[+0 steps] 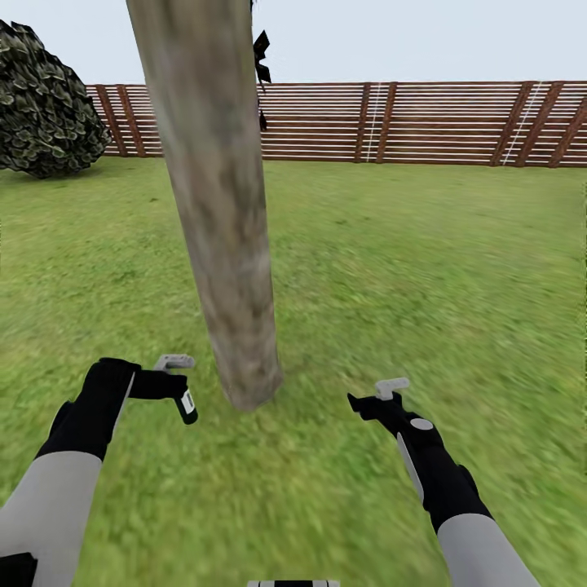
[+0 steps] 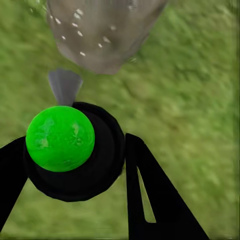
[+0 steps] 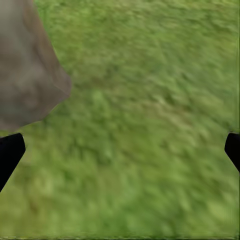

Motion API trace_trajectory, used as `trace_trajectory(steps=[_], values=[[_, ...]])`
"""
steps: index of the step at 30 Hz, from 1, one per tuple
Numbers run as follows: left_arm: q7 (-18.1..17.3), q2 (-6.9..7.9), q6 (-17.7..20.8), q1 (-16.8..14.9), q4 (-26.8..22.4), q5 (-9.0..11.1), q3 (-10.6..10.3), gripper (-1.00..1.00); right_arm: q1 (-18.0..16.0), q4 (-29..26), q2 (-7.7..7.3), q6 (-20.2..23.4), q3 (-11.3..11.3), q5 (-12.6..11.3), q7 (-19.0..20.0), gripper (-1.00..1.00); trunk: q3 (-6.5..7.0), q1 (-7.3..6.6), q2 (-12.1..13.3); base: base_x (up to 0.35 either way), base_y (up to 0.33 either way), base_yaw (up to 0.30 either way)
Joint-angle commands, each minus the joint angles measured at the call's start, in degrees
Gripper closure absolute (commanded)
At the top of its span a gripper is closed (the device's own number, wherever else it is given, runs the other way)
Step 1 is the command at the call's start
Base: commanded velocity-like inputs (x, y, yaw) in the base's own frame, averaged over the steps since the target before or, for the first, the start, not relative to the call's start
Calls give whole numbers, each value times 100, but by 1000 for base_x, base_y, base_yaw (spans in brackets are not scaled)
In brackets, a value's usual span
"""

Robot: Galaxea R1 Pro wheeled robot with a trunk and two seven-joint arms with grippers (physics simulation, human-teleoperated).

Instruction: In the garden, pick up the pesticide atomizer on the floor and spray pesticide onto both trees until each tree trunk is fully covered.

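A thick, mottled grey-brown tree trunk (image 1: 224, 220) leans up from the lawn just ahead of me. My left gripper (image 1: 174, 381) is shut on the pesticide atomizer (image 1: 187, 404), low and just left of the trunk's base. In the left wrist view the atomizer's dark body (image 2: 102, 165) with its bright green dot (image 2: 60, 138) sits between the black fingers (image 2: 150, 195), its grey nozzle (image 2: 64, 85) pointing at the trunk base (image 2: 107, 40). A few white pesticide specks (image 2: 75, 31) lie on the bark. My right gripper (image 1: 375, 396) is open over grass right of the trunk (image 3: 25, 75).
A brown slatted fence (image 1: 424, 122) closes the far side of the lawn (image 1: 424, 269). A dark leafy shrub (image 1: 45, 102) stands at the back left. Dark leaves (image 1: 261, 57) hang behind the trunk. Open grass stretches to the right.
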Motion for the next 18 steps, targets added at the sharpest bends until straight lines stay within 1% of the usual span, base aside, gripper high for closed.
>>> trace_trajectory(steps=[1, 4, 6, 8, 9, 11, 14, 18], values=[[0, -5, -12, 0, 0, 3, 1, 100, 0, 2, 0, 0, 0, 0, 1, -100, 0, 0, 0, -186, 0, 0], [0, -13, -1, -46, -14, 13, -77, 100, 0, 9, 0, 0, 0, 0, 1, -100, 0, 0, 0, -67, 0, -1], [0, -31, 26, -86, -31, 21, -99, 100, 0, 14, 0, 0, 0, 0, 1, -100, 0, 0, 0, -8, 0, -105], [4, -112, 44, -188, -32, 20, -119, 100, 0, 13, 0, 0, 0, 0, 4, -100, 0, 0, 0, -3, 0, -229], [8, -198, 57, -322, -35, 18, -126, 100, 0, 12, 0, 0, 0, 0, 1, -100, 0, 0, 0, -1, 0, -247], [9, -205, 79, -371, -62, 23, -130, 100, 0, 7, 0, -2, 0, 3, 0, -100, 0, 0, 0, 0, 0, -112], [7, -126, 203, -451, -136, 9, -98, 100, 0, 4, 0, -4, 0, 7, 0, -100, 0, 0, 0, 0, 0, -28], [1, 149, 241, -649, -148, 14, -78, 100, 0, 6, 0, -7, 0, 9, 0, -100, 0, 0, 0, 0, 0, -3]])
